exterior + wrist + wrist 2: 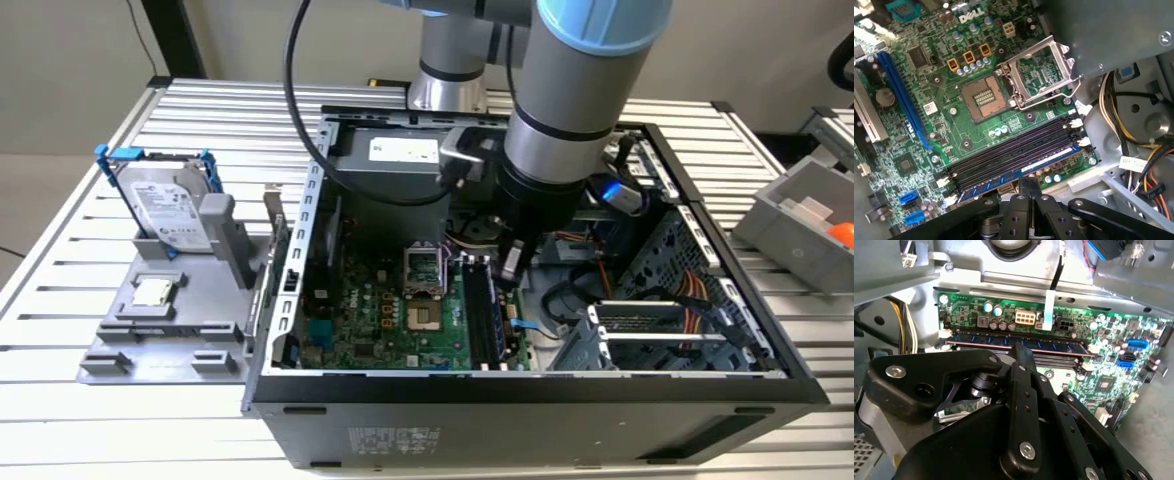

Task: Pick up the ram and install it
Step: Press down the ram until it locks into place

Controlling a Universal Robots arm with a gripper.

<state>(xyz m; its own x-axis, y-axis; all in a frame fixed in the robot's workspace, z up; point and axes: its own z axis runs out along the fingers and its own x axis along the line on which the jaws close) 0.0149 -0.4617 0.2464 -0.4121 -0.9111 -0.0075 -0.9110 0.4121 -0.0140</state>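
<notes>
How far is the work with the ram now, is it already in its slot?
Picking up looks done: the ram stands on edge in a motherboard slot, at the outermost of the row. In hand: the hand is right over the stick's middle. Left: whether it is fully seated cannot be told.

A bright green motherboard (979, 130) is seen, crossed by black slots (1014, 152). The ram (1019, 346) is coloured dark blue, and the gripper (1021, 357) is finished in matte black.
</notes>
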